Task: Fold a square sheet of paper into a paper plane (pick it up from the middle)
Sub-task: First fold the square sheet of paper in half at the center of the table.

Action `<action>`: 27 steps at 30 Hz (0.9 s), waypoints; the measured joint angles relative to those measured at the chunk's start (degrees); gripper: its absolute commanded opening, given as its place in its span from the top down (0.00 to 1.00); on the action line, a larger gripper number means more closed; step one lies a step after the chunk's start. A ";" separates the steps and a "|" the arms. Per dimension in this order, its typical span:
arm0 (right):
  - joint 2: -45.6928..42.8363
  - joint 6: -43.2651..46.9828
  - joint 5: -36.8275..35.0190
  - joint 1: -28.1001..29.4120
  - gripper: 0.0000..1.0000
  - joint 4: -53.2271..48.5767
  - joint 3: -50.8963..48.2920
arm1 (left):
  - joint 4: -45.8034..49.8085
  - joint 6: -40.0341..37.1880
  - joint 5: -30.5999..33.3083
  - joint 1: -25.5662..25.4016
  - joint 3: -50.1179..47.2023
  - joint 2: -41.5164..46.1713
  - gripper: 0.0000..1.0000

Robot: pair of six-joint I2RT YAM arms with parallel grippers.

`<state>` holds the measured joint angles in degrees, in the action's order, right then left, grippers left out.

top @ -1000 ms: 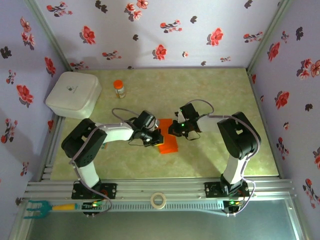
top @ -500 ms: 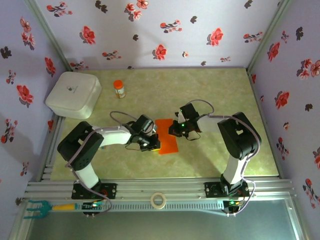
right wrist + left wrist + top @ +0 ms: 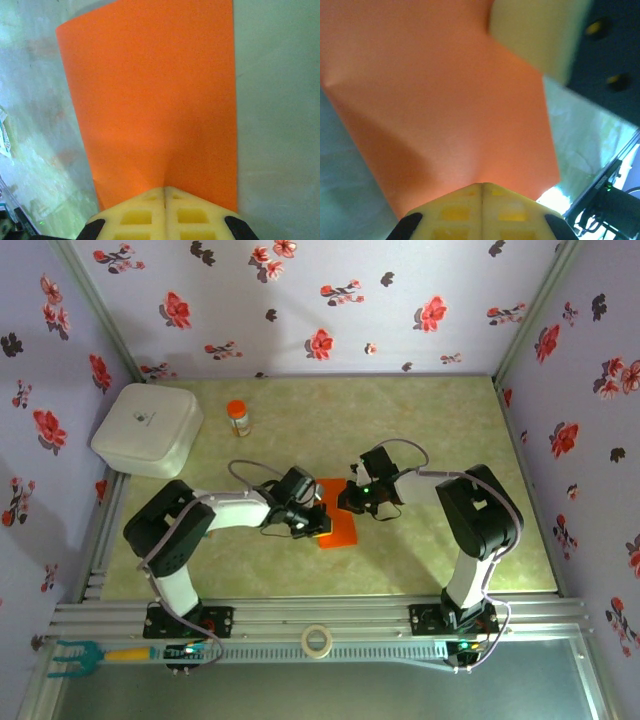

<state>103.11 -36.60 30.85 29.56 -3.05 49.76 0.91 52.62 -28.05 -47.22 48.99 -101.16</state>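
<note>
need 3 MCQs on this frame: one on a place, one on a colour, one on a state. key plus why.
1. Where does the orange-capped bottle stand?
A. at the far left of the table, just right of the white box
B. at the table's near right corner
C. in the middle, between the arms

2. What colour is the sheet of paper?
A. green
B. orange
C. white

3. What state is the left gripper in?
A. open wide above the sheet
B. shut on the sheet
C. shut on the bottle

Key:
1 A: the top view shows the bottle beside the box, near the back wall.
2 B: both wrist views show plain bright orange.
3 B: in the left wrist view the two fingers meet, with the sheet running on smooth under the tips.
</note>
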 measured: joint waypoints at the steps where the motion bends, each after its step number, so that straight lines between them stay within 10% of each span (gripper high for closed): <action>1: 0.00 0.00 0.00 0.00 1.00 0.04 -0.04 | -0.17 0.02 -0.07 -0.26 -0.66 -0.31 1.00; 27: -0.39 0.00 0.00 -0.02 1.00 0.02 -0.59 | -9.90 0.44 1.05 -3.76 -10.82 4.79 1.00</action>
<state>102.72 -36.60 30.85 29.54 -3.03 49.17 -8.99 53.06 -27.00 -50.98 38.17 -96.38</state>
